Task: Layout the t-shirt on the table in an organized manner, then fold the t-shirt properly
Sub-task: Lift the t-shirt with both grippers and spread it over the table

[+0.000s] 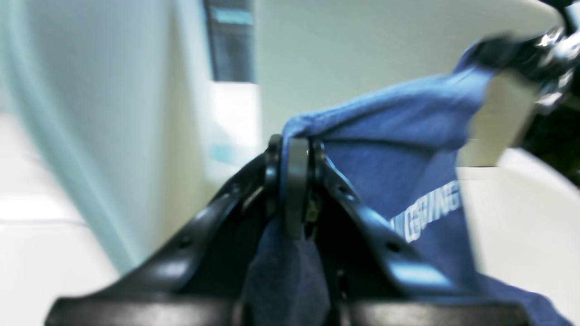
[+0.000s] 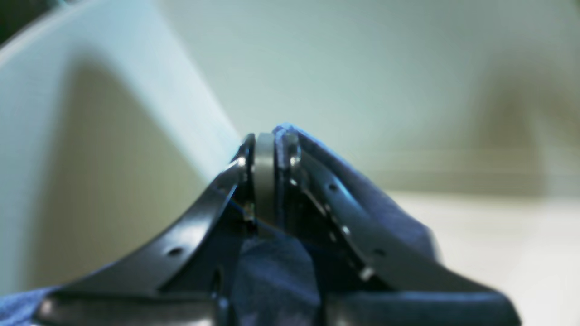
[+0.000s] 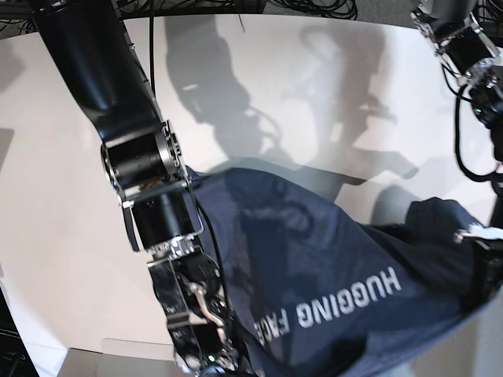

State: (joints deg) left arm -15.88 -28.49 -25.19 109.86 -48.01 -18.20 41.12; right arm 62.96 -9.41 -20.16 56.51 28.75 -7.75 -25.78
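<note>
Stretching across most of the base view, the t-shirt [image 3: 330,283] hangs in the air between the two arms, lifted off the table [image 3: 55,196], with its white lettering facing the camera and reading upside down. The left gripper [image 1: 297,181] has its jaws pressed together on a bunched fold of the cloth, with more fabric trailing back between the fingers. The right gripper [image 2: 267,181] is likewise clamped on a fold of the shirt, the cloth draping over one finger and down under the wrist.

Several things could go wrong from here, as I judge it. Each hold looks like a small pinch near an edge, so a quick swing or too much tension between the arms could pull the fabric out of one side and drop the shirt in a heap. Lowering it unevenly could leave it twisted or creased, with a sleeve tucked underneath. Which parts of the shirt are actually held I cannot tell, so it may land skewed.

The table is smooth, off-white, and crossed by the arms' shadows. Beyond its curved far edge, dark cables [image 3: 314,6] show.
</note>
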